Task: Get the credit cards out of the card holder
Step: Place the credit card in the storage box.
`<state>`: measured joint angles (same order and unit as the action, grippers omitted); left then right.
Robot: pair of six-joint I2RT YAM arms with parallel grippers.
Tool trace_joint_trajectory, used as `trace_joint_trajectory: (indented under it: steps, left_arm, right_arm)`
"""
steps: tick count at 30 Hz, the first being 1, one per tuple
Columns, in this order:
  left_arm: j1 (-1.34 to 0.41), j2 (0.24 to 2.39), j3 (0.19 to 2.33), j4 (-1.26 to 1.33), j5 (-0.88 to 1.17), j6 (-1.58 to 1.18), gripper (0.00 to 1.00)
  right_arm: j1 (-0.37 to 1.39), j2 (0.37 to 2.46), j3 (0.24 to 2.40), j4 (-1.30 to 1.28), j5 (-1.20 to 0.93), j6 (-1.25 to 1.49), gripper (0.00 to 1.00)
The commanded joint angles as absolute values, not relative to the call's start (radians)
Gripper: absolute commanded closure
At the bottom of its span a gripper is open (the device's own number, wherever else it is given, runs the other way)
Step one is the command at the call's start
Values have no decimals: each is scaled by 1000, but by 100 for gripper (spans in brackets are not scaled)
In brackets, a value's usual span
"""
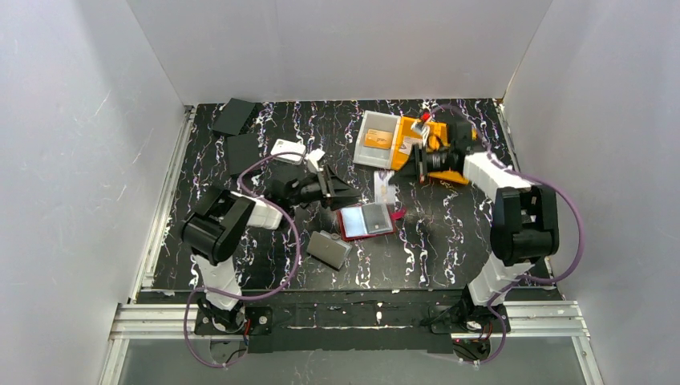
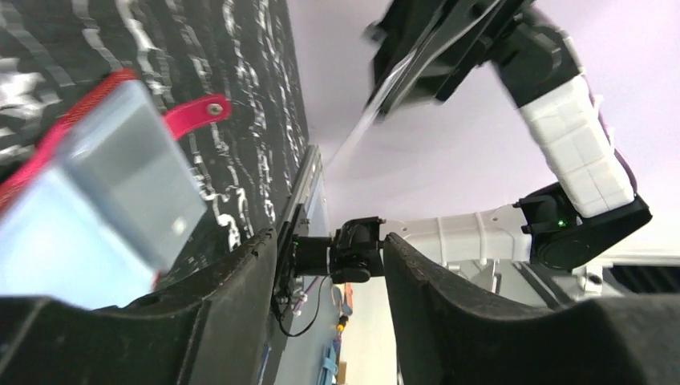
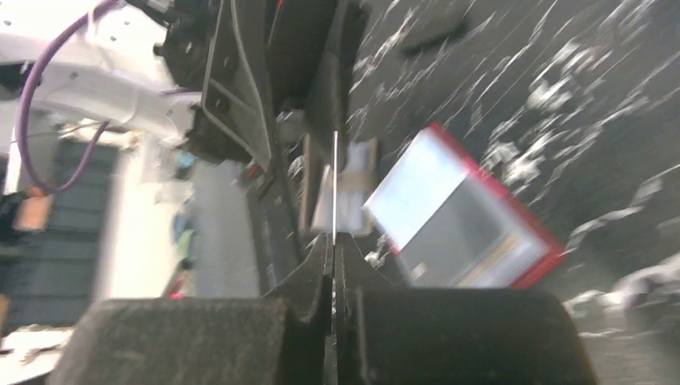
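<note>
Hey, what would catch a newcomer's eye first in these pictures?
The dark red card holder lies open in the middle of the overhead view, clear sleeves facing up. Close by, the right end effector is shut on a thin card seen edge-on, while the left end effector stands open beside the holder. Further back, an orange card rests on a white box.

card holder: leather cover, glossy clear plastic sleeves

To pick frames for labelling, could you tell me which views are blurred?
Top external: sharp, evenly lit. Left wrist: card holder close and out of focus, right gripper smeared. Right wrist: background motion-blurred; only fingers and edge-on card crisp.
</note>
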<state>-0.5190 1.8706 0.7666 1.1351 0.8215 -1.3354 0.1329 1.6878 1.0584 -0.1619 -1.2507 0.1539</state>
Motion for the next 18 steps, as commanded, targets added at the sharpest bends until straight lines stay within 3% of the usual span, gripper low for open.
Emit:
trace_joint_trajectory:
  steps: [1,7,8,10,11,18]
  left_arm:
    - [-387,1672,656,1067,786,-1227,49]
    - [-299,1303,606,576,693,-817,36]
    - [-297,1228,603,488,651,-738,29]
    - [-290,1089,585,343,568,-618,5]
    - [-285,1020,577,293,535,-576,2]
    - [-265,764,579,11,382,-433,2]
  right_arm:
    - [80,1782,1425,-809,-1048,-453,99]
    - [86,1907,1766,-879,-648,-555,99]
    - [96,1932,1824,-892,-575,-583,99]
    - [118,1984,1938,-932,-453,-656,99]
    - [131,2012,1994,-949,-401,-685,99]
    - [230,2215,2257,-1026,-152,-843,99]
